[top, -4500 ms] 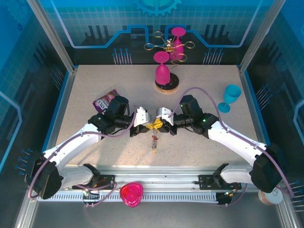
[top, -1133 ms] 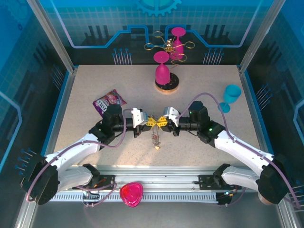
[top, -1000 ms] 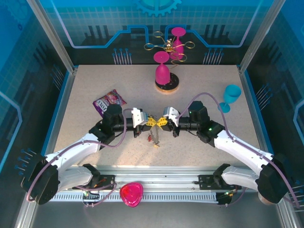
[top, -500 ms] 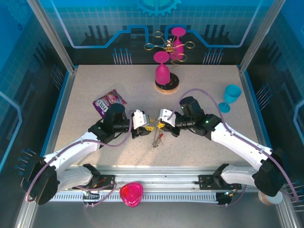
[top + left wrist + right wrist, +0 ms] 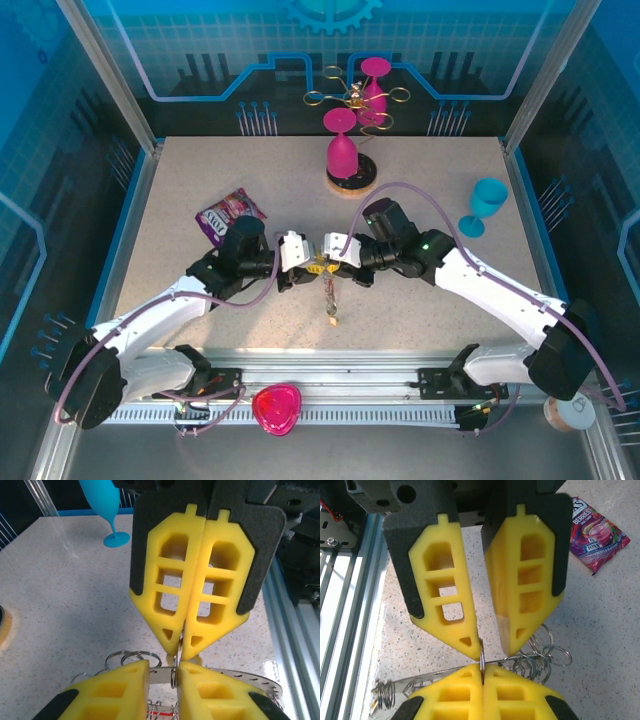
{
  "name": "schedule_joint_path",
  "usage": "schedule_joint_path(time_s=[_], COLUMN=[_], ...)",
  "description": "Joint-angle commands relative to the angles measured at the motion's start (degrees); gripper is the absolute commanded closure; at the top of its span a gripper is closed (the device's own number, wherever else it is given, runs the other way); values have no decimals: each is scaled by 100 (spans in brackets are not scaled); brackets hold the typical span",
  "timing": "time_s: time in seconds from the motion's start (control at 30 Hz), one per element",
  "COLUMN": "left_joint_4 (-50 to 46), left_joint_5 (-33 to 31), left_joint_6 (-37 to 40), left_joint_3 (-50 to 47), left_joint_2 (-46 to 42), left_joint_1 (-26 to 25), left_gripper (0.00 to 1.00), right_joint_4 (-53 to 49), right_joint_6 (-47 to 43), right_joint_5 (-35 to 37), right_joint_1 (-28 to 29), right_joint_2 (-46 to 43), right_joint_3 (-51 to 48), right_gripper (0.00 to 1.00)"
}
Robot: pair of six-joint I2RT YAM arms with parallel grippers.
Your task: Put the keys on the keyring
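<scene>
Item: keyring point(image 5: 235, 676), aloft, well on my side of pink glass point(image 5: 341, 150). My right hand point(image 5: 481, 669) clenched on one edge loop point(image 5: 481, 652); my left hand point(image 5: 164, 672) released. Risk: thin loop slips, keys point(image 5: 330, 300) drop to bench point(image 5: 420, 190).

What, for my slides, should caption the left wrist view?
Right claw pinches a keyring loop; left claw stands open around it.

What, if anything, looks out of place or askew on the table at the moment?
The pink goblet at the back of the table stands upside down on a cork-rimmed coaster, whereas the blue goblet is upright. A snack packet lies loose toward the table's left.
</scene>
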Motion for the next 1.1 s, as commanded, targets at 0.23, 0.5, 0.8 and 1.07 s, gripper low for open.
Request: schedule_joint_path(time_s=[0.23, 0.5, 0.8, 1.07], left_joint_4=[180, 1561, 2089, 2187], left_joint_5=[491, 670, 887, 920], left_joint_6=[-13, -552, -844, -926], left_joint_3=[134, -382, -518, -536], left_joint_2=[3, -195, -125, -93], left_joint_1=[-33, -12, -9, -16], left_gripper=[100, 100, 100, 100], right_joint_4=[614, 2256, 2714, 2891], right_joint_6=[406, 1359, 1602, 1677], right_joint_5=[-393, -1500, -1808, -1937], right_joint_1=[81, -757, -869, -870], right_joint_2=[-119, -932, -922, -847], right_joint_3=[-59, -1443, -1717, -1729], right_gripper=[100, 70, 65, 78])
